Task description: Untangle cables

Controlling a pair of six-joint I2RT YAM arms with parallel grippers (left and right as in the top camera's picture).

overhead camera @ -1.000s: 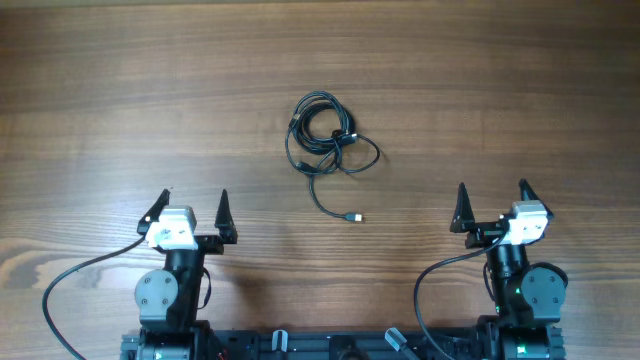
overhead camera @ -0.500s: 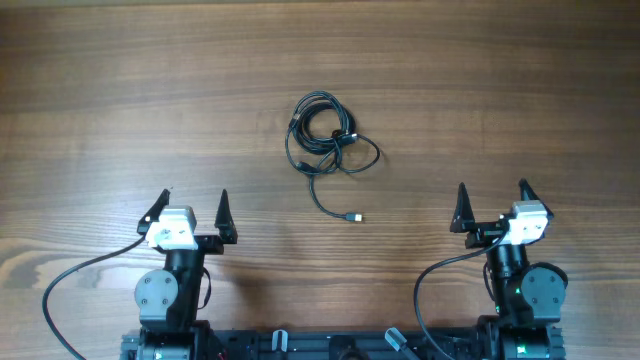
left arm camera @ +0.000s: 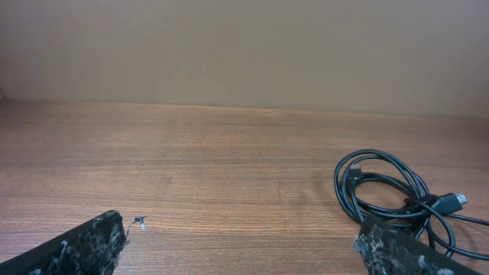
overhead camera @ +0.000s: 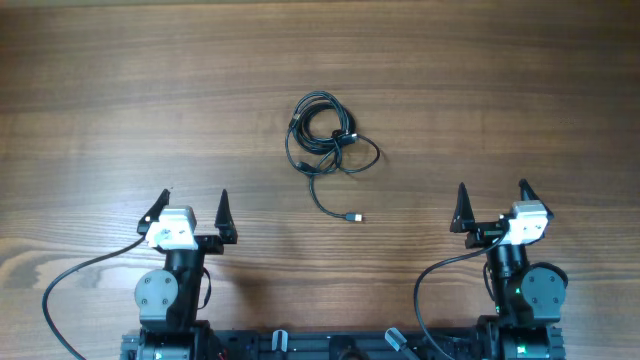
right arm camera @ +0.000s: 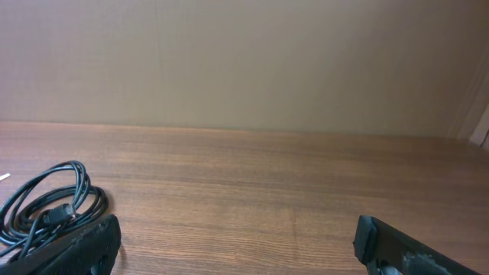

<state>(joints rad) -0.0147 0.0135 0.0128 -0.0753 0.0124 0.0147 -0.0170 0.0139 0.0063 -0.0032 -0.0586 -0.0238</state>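
Note:
The cables (overhead camera: 328, 142) lie as one tangled bundle of thin black loops at the table's middle, with a loose strand running down to a small silvery plug (overhead camera: 352, 217). The bundle shows at the right of the left wrist view (left arm camera: 397, 200) and at the left of the right wrist view (right arm camera: 47, 208). My left gripper (overhead camera: 190, 210) is open and empty, near the front left, well short of the bundle. My right gripper (overhead camera: 491, 206) is open and empty, near the front right.
The wooden table (overhead camera: 120, 90) spreads all round the bundle. Thick black wires (overhead camera: 70, 285) run from the arm bases at the front edge. A plain wall stands behind the table's far edge in both wrist views.

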